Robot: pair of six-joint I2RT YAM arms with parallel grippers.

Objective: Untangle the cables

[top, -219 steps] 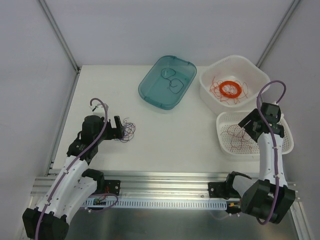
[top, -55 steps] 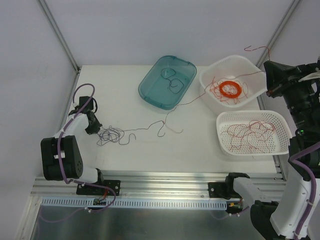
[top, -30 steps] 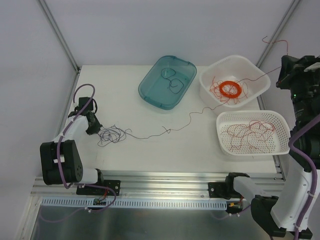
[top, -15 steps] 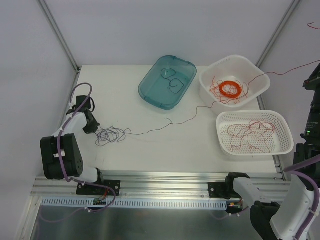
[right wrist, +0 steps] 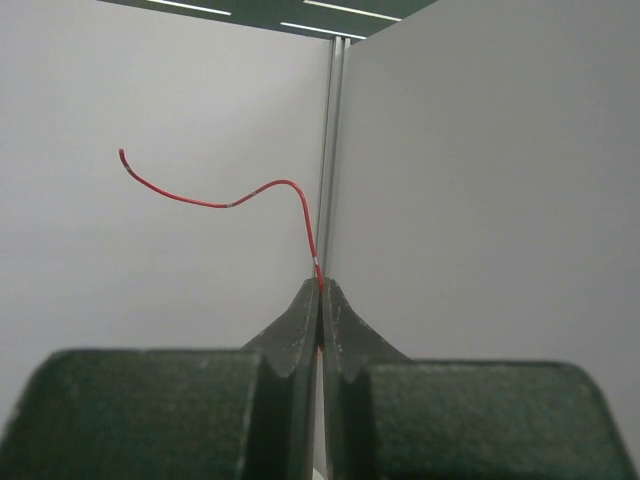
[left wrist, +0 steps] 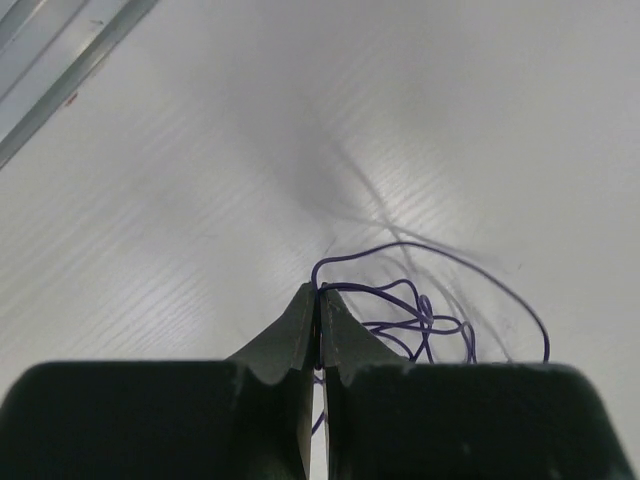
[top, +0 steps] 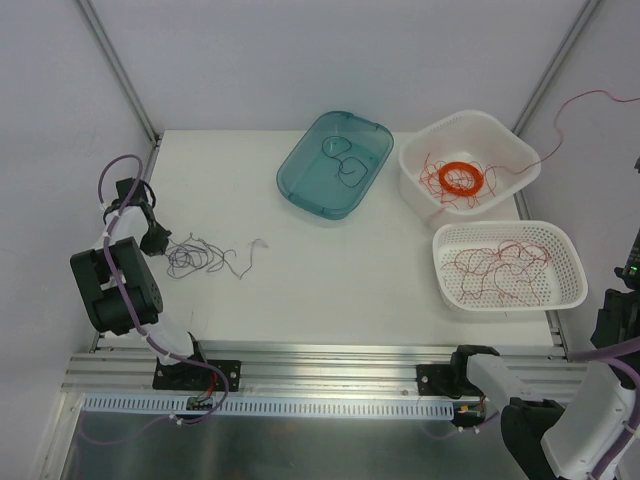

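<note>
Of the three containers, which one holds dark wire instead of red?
The teal tray at the back middle: only dark loops lie in it. The white tub holds red strands and an orange coil; the slotted basket holds red strands.

Teal tub (top: 310,185) back centre of table (top: 340,270); white bin (top: 505,150) holding orange coil (top: 463,178) right; mesh basket (top: 562,288) nearer.

White surface (top: 300,280) is showing a faint streaked grain. On it, the tangled wires (left wrist: 420,310) are reading dark violet-blue. The lifted wire (right wrist: 220,200) is glowing red. The tub (top: 300,178) is showing translucent teal. In the white bowl basket (top: 420,150), a bright orange ring coil (top: 463,178) is sitting among red strands (top: 430,178). The white perforated basket (top: 562,255) is carrying red wires (top: 495,268).
</note>
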